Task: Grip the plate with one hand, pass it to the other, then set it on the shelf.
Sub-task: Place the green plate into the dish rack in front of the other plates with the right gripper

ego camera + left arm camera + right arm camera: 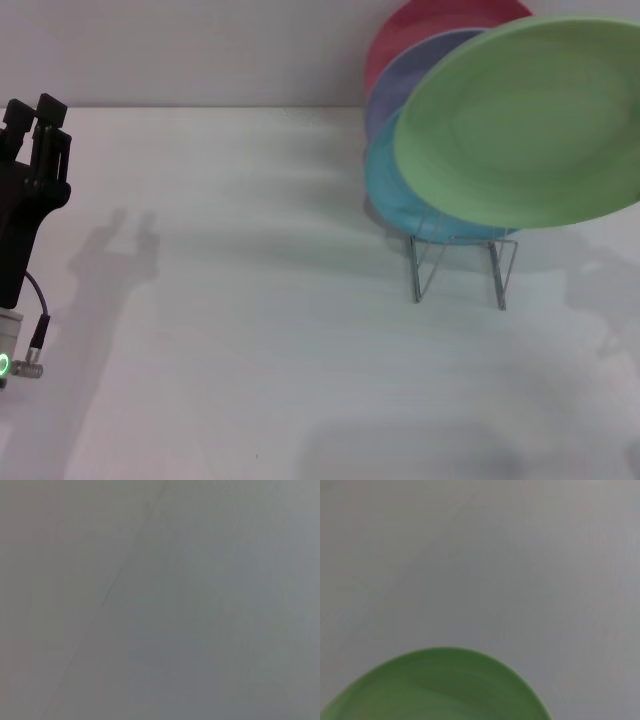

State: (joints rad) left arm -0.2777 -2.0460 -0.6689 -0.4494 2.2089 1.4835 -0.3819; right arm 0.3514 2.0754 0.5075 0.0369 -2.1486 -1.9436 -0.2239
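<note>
Since the head view shows the light green plate (520,125) tilted in the air above the wire plate rack (462,262), placement remains; the left gripper (38,125) stands released, apart. The right wrist view shows the plate's rim; that gripper's fingers I cannot tell.

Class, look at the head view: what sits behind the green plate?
Behind the green plate stand three more plates: teal-blue, lavender and red, on the wire rack. The green plate covers most of each, and what holds it lies outside the frame.
</note>
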